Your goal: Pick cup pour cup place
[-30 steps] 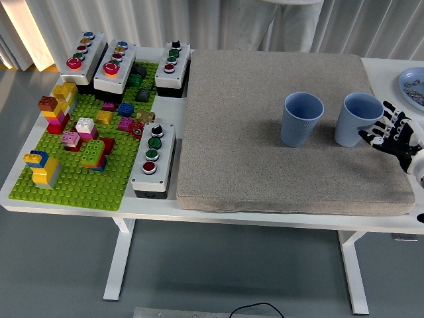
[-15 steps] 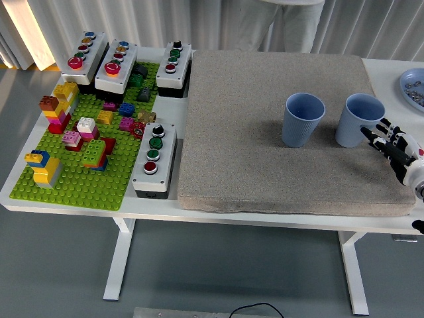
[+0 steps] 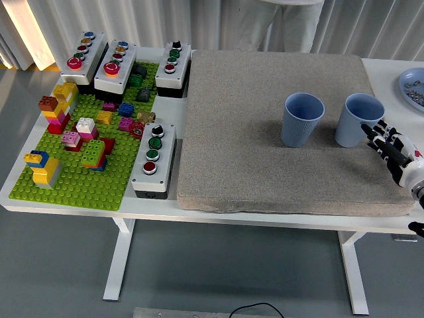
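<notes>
Now look left first: your bench [image 3: 397,69] carries one green baseplate [image 3: 79,179] of toy bricks and four button boxes [image 3: 153,159]. Moving right, one grey mat [image 3: 265,165] holds two blue cups, both upright: the left cup [image 3: 302,119] near the mat's middle, the right cup [image 3: 358,119] near its right edge. Your right hand [image 3: 392,147] reaches in from the right edge, low over the mat, its fingers [image 3: 379,134] stretched toward the right cup, tips just beside its wall, holding nothing. One plate [image 3: 412,85] sits at the far right.
</notes>
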